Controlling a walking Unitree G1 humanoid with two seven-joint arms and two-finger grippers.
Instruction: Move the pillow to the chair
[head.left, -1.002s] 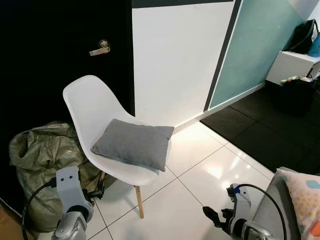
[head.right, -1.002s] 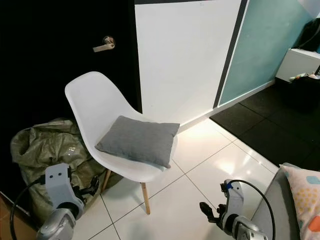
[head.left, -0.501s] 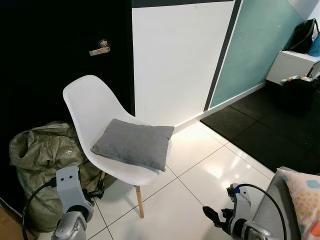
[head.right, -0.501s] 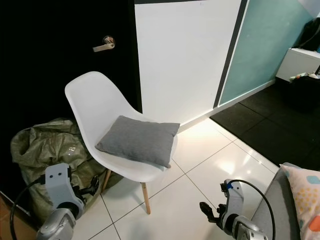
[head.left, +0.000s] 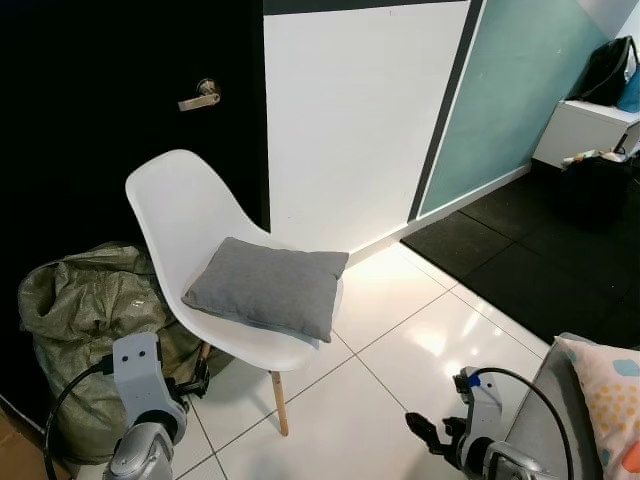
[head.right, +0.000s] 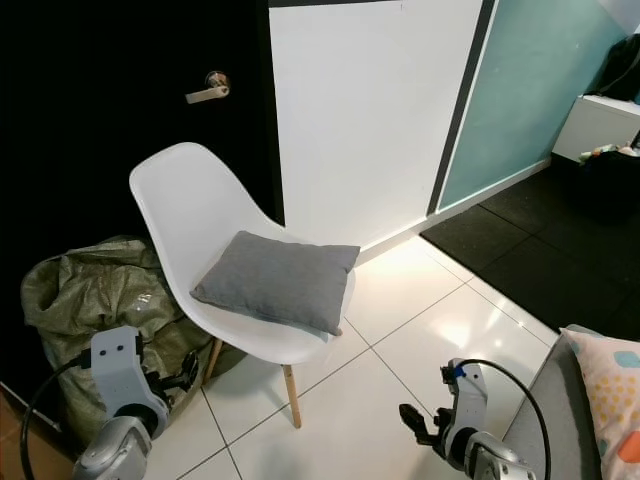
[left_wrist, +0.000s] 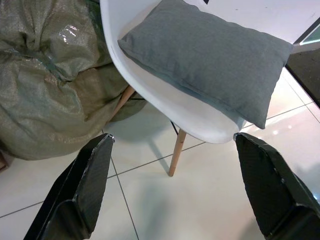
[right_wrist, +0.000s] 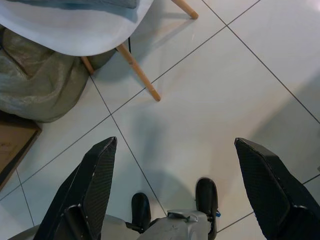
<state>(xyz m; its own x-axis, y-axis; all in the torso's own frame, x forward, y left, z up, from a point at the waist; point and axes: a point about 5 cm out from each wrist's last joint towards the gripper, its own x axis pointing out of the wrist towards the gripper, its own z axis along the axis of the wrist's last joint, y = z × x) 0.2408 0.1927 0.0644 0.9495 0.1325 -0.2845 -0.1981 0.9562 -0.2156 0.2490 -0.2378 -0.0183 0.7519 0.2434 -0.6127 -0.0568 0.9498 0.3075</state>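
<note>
I see my left gripper (left_wrist: 170, 200) hanging low beside the green sack (head.left: 80, 320), fingers spread wide, empty. The grey pillow (head.left: 268, 287) lies flat on the white chair (head.left: 190, 225) seat. My right gripper (right_wrist: 175, 195) hangs over floor tiles (head.left: 400, 340), fingers wide apart, empty.

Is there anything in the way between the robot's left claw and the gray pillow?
Nothing visible stands between them. The gray pillow already lies on the white chair, and the left gripper, open and empty, looks straight at it over bare floor tiles. The green sack sits off to the side.
</note>
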